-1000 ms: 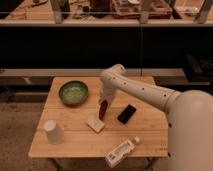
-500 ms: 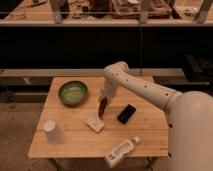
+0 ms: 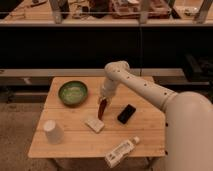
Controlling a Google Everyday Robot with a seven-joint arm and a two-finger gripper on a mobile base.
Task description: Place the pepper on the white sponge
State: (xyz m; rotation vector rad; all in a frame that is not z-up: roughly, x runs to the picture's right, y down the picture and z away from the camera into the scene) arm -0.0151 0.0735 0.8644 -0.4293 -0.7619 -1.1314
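Note:
The dark red pepper hangs upright from my gripper, which is shut on its upper end above the middle of the wooden table. The white sponge lies flat on the table just below and slightly left of the pepper's tip. The pepper looks a little above the sponge, not resting on it. My white arm reaches in from the right.
A green bowl sits at the back left. A white cup stands upside down at the front left. A black phone lies right of the sponge. A white bottle lies on its side at the front edge.
My gripper and the pepper have barely moved. Nothing else on the table has moved.

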